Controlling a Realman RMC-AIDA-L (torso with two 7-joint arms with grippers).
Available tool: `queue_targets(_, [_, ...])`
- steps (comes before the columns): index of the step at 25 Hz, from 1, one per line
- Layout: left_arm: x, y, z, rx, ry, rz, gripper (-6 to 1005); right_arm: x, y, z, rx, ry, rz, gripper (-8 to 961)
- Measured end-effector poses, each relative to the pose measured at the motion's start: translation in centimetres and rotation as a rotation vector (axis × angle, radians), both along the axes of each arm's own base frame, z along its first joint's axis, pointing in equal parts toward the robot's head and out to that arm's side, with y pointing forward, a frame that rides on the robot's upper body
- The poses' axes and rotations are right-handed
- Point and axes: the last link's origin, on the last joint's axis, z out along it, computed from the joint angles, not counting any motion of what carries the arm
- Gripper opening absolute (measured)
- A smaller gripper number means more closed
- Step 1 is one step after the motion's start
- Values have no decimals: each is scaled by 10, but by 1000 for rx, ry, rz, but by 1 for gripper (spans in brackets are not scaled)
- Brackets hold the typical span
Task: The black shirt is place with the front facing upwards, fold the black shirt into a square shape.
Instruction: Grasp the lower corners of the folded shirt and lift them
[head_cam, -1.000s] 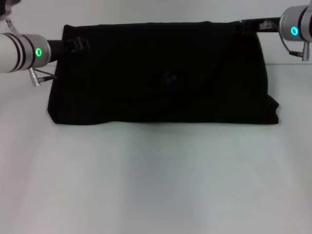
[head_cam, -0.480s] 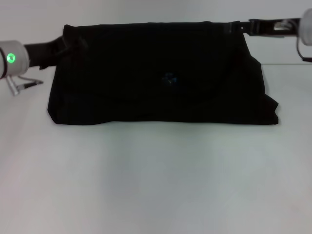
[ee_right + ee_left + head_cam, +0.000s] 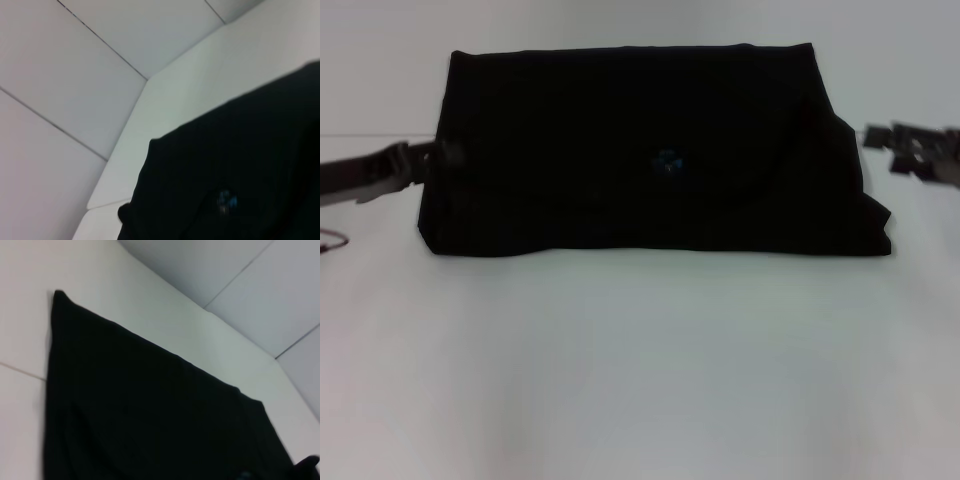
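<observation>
The black shirt (image 3: 620,120) lies folded into a wide rectangle at the far middle of the white table (image 3: 640,360). Its small blue neck label (image 3: 667,161) shows near the centre, and no lettering is visible. My left gripper (image 3: 445,155) hovers at the shirt's left edge, its tip clear above the cloth. My right gripper (image 3: 882,148) hovers just off the shirt's right edge, open and holding nothing. The left wrist view shows the shirt (image 3: 150,410) as a flat dark sheet. In the right wrist view the shirt (image 3: 240,160) appears with the label (image 3: 226,200).
White table surface spreads wide in front of the shirt and on both sides. A pale wall (image 3: 640,20) rises just behind the shirt's far edge. A thin cable (image 3: 330,240) shows at the left border.
Both grippers have left the shirt's far corners and moved outward and toward me, to the shirt's sides. The shirt now lies flat, its far edge resting where they set it.
</observation>
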Motion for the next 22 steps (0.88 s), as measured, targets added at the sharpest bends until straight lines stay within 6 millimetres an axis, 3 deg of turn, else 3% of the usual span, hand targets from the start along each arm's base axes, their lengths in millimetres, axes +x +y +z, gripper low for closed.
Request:
queue_targets(6, [-18, -5, -10, 22, 68, 19, 719, 27, -28, 0, -11, 53, -44, 947])
queue_targets(12, [-24, 1, -26, 2, 101, 79, 717, 35, -30, 2, -13, 54, -66, 947])
queue_targets(22, [-21, 0, -46, -62, 163, 68, 715, 31, -26, 2, -3, 52, -50, 947])
